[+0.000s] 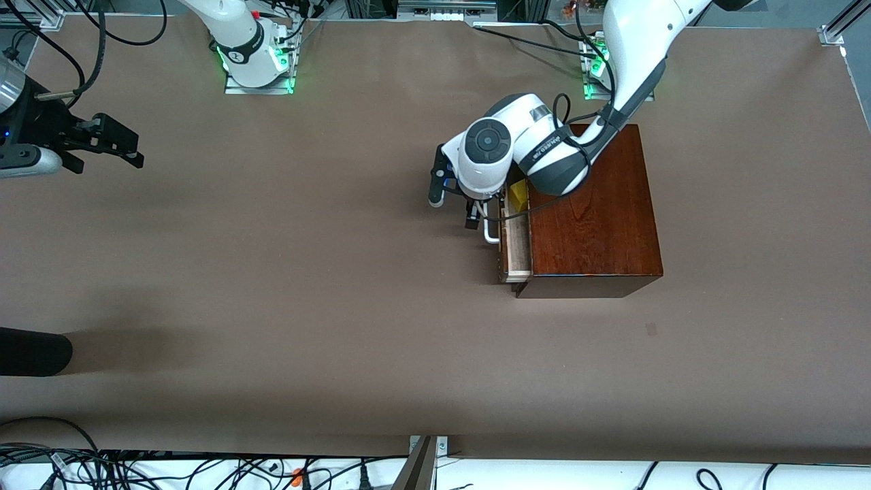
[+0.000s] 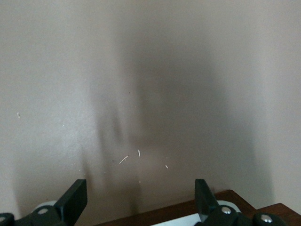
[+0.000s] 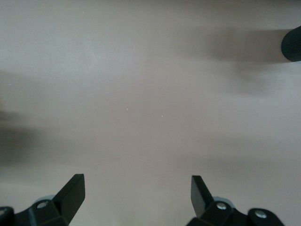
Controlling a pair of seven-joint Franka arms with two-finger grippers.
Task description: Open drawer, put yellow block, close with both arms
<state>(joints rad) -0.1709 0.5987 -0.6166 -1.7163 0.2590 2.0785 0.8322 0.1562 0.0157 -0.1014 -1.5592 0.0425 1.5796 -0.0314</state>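
The dark reddish-brown wooden box (image 1: 592, 204) stands toward the left arm's end of the table. Its drawer (image 1: 518, 248) is pulled out a little, showing the pale tray and the white handle (image 1: 490, 231). The yellow block (image 1: 518, 197) lies in the drawer, partly hidden under the left wrist. My left gripper (image 1: 473, 216) is open and empty just in front of the drawer, by the handle. In the left wrist view its gripper (image 2: 141, 197) is open, with the drawer's dark front panel (image 2: 178, 211) and the handle (image 2: 188, 220) just below the fingers. My right gripper (image 1: 112, 144) waits open and empty over bare table at the right arm's end, and its own view (image 3: 138, 193) shows table and a black rounded object at the edge.
A black rounded object (image 1: 34, 350) juts in over the table edge at the right arm's end, nearer the front camera; it also shows in the right wrist view (image 3: 292, 44). Cables run along the table's edges. The brown table (image 1: 306, 258) stretches wide between the two grippers.
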